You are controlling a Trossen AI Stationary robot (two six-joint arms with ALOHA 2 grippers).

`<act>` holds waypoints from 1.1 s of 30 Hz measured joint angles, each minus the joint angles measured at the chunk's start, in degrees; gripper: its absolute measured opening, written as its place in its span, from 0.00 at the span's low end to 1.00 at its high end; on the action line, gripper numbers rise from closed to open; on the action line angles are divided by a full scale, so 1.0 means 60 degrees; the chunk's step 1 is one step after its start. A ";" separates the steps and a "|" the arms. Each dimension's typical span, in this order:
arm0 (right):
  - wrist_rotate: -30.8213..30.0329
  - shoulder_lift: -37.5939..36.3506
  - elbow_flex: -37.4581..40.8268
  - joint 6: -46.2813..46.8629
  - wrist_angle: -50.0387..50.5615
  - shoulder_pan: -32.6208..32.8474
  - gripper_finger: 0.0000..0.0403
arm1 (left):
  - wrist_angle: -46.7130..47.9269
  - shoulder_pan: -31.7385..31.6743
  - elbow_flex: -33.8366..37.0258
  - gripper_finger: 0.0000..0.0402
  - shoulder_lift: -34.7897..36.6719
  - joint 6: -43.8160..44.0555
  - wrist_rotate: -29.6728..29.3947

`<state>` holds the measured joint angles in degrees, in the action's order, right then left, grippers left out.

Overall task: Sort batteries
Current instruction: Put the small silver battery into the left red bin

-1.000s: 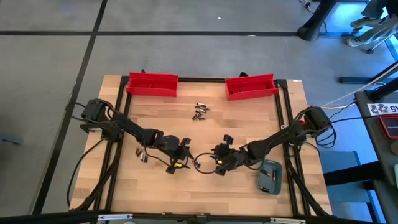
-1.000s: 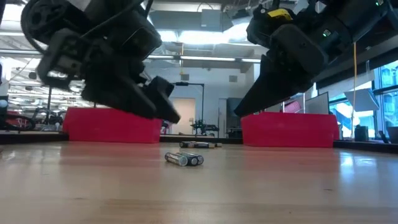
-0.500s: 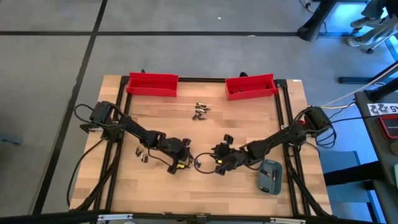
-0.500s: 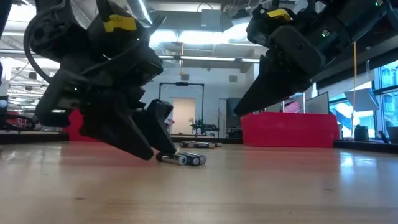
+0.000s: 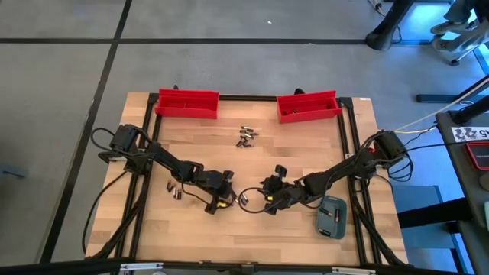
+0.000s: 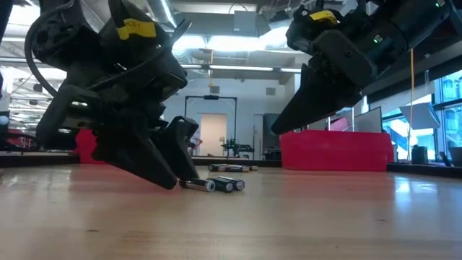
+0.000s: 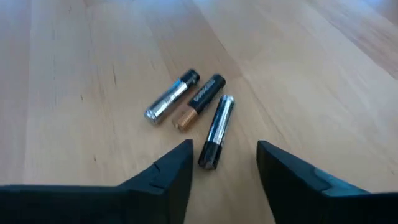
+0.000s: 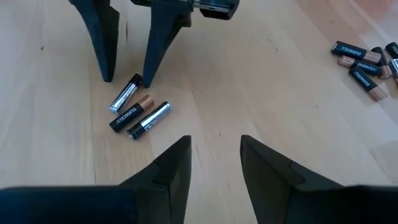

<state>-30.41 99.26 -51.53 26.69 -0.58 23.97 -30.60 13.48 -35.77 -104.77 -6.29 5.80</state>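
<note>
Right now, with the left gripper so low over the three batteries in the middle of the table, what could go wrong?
1. The left gripper has open fingers around only the end of one silver battery. A grip so near the tip may let it pivot or slip out.
2. That cell touches the copper-ended battery, so closing could knock it and the other silver battery into rolling away.
3. The right gripper waits, open, close by; the two arms might collide.
</note>
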 joint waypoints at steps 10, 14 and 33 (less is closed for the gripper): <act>0.0000 0.0000 0.0000 0.0002 0.0000 0.0000 0.34 | 0.0135 0.0003 -0.0004 0.10 0.0018 0.0269 -0.0292; 0.0000 0.0000 0.0000 0.0002 0.0000 0.0000 0.34 | 0.0205 0.0026 -0.0011 0.03 0.0033 0.0303 -0.0332; -0.0488 -0.0007 -0.0011 -0.0773 0.0199 -0.0110 0.34 | 0.4222 0.0396 0.0006 0.05 0.3714 0.2340 -0.1969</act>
<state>-33.34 99.22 -51.59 22.05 0.62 23.31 -5.27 15.85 -35.73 -82.48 7.75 -6.02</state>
